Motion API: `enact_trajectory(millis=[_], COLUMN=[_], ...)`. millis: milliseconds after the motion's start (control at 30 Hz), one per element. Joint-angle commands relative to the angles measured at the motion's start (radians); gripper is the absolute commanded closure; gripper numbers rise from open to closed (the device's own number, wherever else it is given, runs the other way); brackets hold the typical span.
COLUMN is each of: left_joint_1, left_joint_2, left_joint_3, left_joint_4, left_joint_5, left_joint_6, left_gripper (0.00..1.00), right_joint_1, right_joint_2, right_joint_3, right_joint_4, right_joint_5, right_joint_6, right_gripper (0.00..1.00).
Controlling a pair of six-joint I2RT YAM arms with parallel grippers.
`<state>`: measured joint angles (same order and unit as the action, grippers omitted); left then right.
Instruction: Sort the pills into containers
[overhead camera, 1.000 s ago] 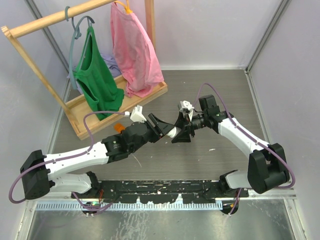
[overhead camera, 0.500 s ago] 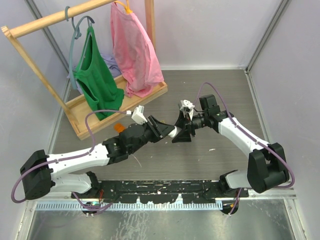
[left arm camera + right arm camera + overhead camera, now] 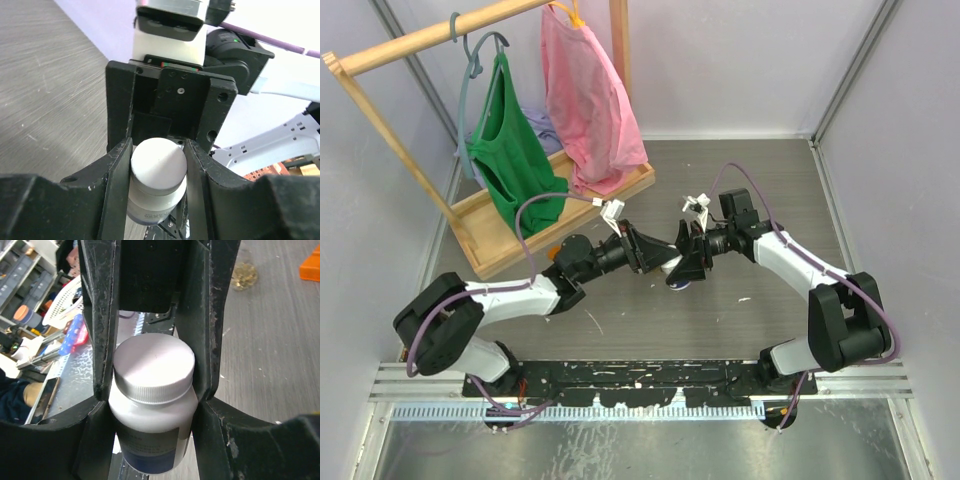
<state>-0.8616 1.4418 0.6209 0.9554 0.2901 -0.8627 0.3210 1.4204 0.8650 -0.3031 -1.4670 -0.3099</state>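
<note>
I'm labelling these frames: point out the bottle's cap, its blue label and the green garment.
bottle's cap (image 3: 154, 362), right wrist view, flat top of the cap
blue label (image 3: 150, 460), right wrist view, its lower band
green garment (image 3: 510, 165), top external view, middle of the cloth

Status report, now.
Left gripper shut on cap. Right gripper shut on pill bottle body. Cap on. Nothing blocking.

the pill bottle (image 3: 152, 390) is at mid-table between the left gripper (image 3: 157, 145) and the right gripper (image 3: 152, 402) (each one's fingers flank it), while the clothes rack (image 3: 390, 48) stands at the far left of the table (image 3: 770, 190), garments (image 3: 515, 160) hanging on it.
</note>
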Motion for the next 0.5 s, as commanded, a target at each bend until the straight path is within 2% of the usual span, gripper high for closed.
enact_trajectory(millis=[0, 100, 167, 300, 467], left_joint_1=[-0.049, -0.047, -0.047, -0.048, -0.05], left_joint_2=[0.004, -0.012, -0.037, -0.128, -0.309], left_joint_3=[0.045, 0.055, 0.044, -0.008, -0.063], left_joint_4=[0.114, 0.071, 0.043, -0.045, -0.25], left_joint_5=[0.209, 0.201, 0.168, 0.041, -0.151], left_joint_6=[0.092, 0.114, 0.13, 0.163, 0.207], left_gripper=[0.88, 0.8, 0.68, 0.4, 0.05], right_joint_1=[0.036, 0.035, 0.036, 0.036, 0.035], right_joint_2=[-0.012, -0.015, -0.019, -0.024, -0.029], right_joint_3=[0.034, 0.035, 0.034, 0.033, 0.029], right_joint_4=[0.125, 0.125, 0.125, 0.124, 0.122], right_joint_5=[-0.076, -0.07, -0.062, -0.05, -0.033], right_joint_6=[0.018, 0.016, 0.013, 0.005, -0.008], right_gripper=[0.99, 0.99, 0.99, 0.99, 0.99])
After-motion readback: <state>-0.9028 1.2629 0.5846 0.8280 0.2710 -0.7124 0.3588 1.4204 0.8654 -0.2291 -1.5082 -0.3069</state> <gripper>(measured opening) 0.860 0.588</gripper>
